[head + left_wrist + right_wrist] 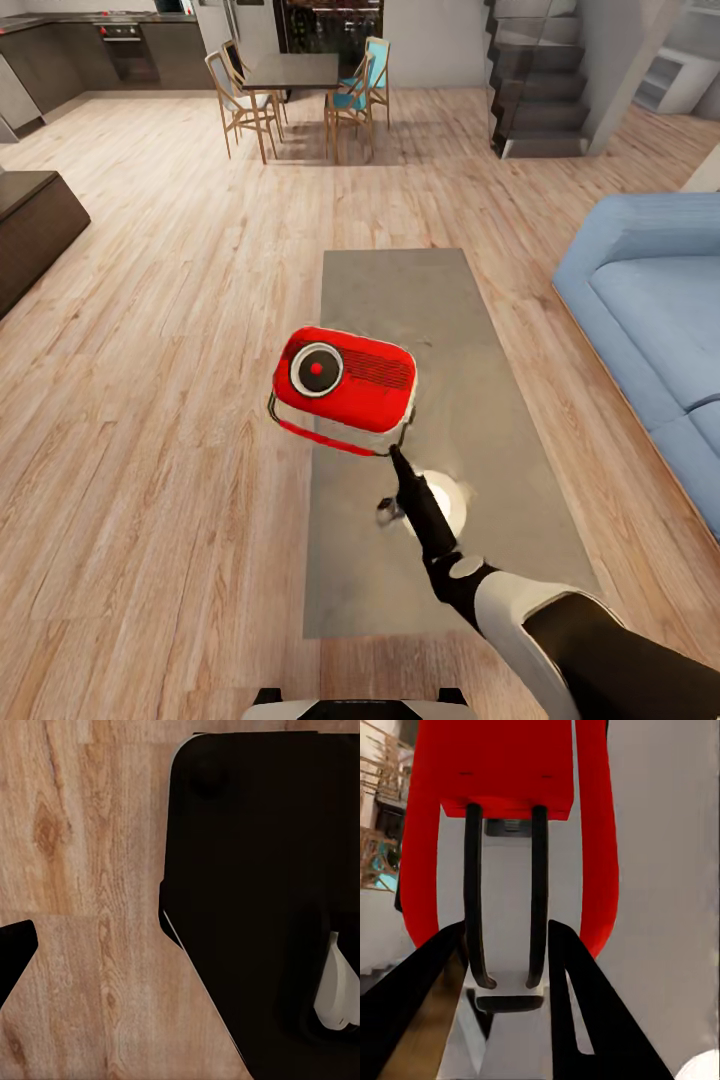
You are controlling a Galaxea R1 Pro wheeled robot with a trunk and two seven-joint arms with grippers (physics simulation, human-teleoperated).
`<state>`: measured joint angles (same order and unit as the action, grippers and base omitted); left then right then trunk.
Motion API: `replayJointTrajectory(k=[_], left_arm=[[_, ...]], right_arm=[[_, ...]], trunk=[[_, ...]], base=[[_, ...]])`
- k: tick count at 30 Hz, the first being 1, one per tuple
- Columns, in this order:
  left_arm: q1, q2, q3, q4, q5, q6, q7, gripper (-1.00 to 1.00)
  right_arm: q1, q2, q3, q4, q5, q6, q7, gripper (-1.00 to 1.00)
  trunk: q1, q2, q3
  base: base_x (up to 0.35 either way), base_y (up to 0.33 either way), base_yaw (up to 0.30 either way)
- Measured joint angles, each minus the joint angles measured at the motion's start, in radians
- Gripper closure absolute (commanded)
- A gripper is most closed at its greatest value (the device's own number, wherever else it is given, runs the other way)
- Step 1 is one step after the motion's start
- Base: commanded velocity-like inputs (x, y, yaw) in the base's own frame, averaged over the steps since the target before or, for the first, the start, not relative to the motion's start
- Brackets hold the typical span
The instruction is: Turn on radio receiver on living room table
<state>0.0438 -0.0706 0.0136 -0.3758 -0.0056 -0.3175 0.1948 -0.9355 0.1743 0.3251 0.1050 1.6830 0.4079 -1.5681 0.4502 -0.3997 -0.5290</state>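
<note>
The red radio receiver [345, 378], with its white rim and round dial, faces up and tilts over the left edge of the grey table [470, 330]. Its thin handle [330, 438] points toward me. My right gripper [393, 455] reaches in from below and meets the handle's right corner. In the right wrist view the radio receiver [506, 765] hangs just ahead, and the black fingers [577, 982] are closed in on the handle parts between them. In the left wrist view one dark fingertip [13, 956] of the left gripper hangs over the wood floor.
A blue sofa [650, 300] runs along the table's right side. Wood floor [170, 400] spreads to the left. A dark dining table with wooden chairs [295, 75] stands far ahead, stairs [540, 90] at the back right, and a dark cabinet [30, 225] at the left.
</note>
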Motion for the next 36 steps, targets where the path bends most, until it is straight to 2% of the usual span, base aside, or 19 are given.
replayJointTrajectory(k=[1,2,3,4,5,6,8,9,12,13,16,19,21,25,29,33,36], left_arm=[[0.0,0.0,0.0,0.0,0.0,0.0,0.0,-1.0],[0.0,0.0,0.0,0.0,0.0,0.0,0.0,-1.0],[0.0,0.0,0.0,0.0,0.0,0.0,0.0,-1.0],[0.001,0.0,0.0,0.0,0.0,0.0,0.0,-1.0],[0.001,0.0,0.0,0.0,0.0,0.0,0.0,-1.0],[0.001,0.0,0.0,0.0,0.0,0.0,0.0,-1.0],[0.0,0.0,0.0,0.0,0.0,0.0,0.0,-1.0],[0.0,0.0,0.0,0.0,0.0,0.0,0.0,-1.0],[0.0,0.0,0.0,0.0,0.001,0.0,0.0,-1.0],[0.0,0.0,0.0,0.0,0.001,0.0,0.0,-1.0],[0.0,0.0,-0.001,0.0,0.0,0.0,0.0,-1.0],[0.0,0.0,-0.001,0.0,0.0,0.0,0.0,-1.0],[0.001,0.0,-0.001,0.0,0.0,0.0,0.0,-1.0],[0.0,0.0,-0.001,0.0,0.0,0.0,0.0,-1.0],[0.0,0.0,-0.001,0.0,0.0,0.0,-0.001,-1.0],[0.0,0.0,-0.001,0.0,0.001,0.0,-0.002,-1.0],[0.0,0.0,-0.001,0.0,0.001,-0.001,-0.003,-1.0]], right_arm=[[0.006,0.0,0.032,-0.002,0.063,0.018,-0.001,1.0],[0.008,0.0,0.036,-0.025,0.096,0.025,-0.002,1.0],[0.011,0.0,0.039,-0.029,0.065,0.04,-0.002,1.0],[0.014,0.0,-0.02,-0.029,0.065,0.055,-0.001,1.0],[0.016,0.0,-0.062,-0.03,0.067,0.067,-0.001,1.0],[0.018,0.0,-0.061,-0.03,0.073,0.078,-0.001,1.0],[0.02,0.0,0.008,-0.03,0.086,0.103,-0.002,1.0],[0.02,0.0,0.021,-0.03,0.088,0.116,-0.002,1.0],[0.021,0.0,-0.034,-0.034,0.086,0.184,-0.001,1.0],[0.021,0.0,-0.033,-0.039,0.088,0.199,-0.002,1.0],[0.021,0.0,0.007,-0.077,0.091,0.218,-0.002,1.0],[0.021,-0.001,-0.013,-0.142,0.093,0.228,-0.002,1.0],[0.021,-0.013,0.0,-0.164,0.095,0.235,-0.002,1.0],[0.022,-0.038,0.082,-0.184,0.108,0.28,-0.002,1.0],[0.021,-0.05,0.069,-0.214,0.109,0.296,-0.002,1.0],[0.021,-0.064,0.084,-0.243,0.109,0.3,-0.002,1.0],[0.021,-0.069,0.076,-0.247,0.107,0.302,-0.002,1.0]], trunk=[[0.0,0.0,0.0],[0.0,0.0,0.0],[0.0,0.0,0.0],[0.0,0.0,0.0],[0.0,0.0,0.0],[0.0,0.0,0.0],[0.0,0.0,0.0],[0.0,0.0,0.0],[0.0,0.0,0.0],[0.0,0.0,0.0],[0.0,0.0,0.0],[0.0,0.0,0.0],[0.0,0.0,0.0],[0.0,0.0,0.0],[0.0,0.0,0.0],[0.0,0.0,0.0],[0.0,0.0,0.0]], base=[[0.0,0.0,0.0],[0.0,0.0,0.0],[0.0,0.0,0.0],[0.0,0.0,0.0],[0.0,0.0,0.0],[0.0,0.0,0.0],[0.0,0.0,0.0],[0.0,0.0,0.0],[0.0,0.0,0.0],[0.0,0.0,0.0],[0.0,0.0,0.0],[0.0,0.0,0.0],[0.0,0.0,0.0],[0.0,0.0,0.0],[0.0,0.0,0.0],[0.0,0.0,0.0],[0.0,0.0,0.0]])
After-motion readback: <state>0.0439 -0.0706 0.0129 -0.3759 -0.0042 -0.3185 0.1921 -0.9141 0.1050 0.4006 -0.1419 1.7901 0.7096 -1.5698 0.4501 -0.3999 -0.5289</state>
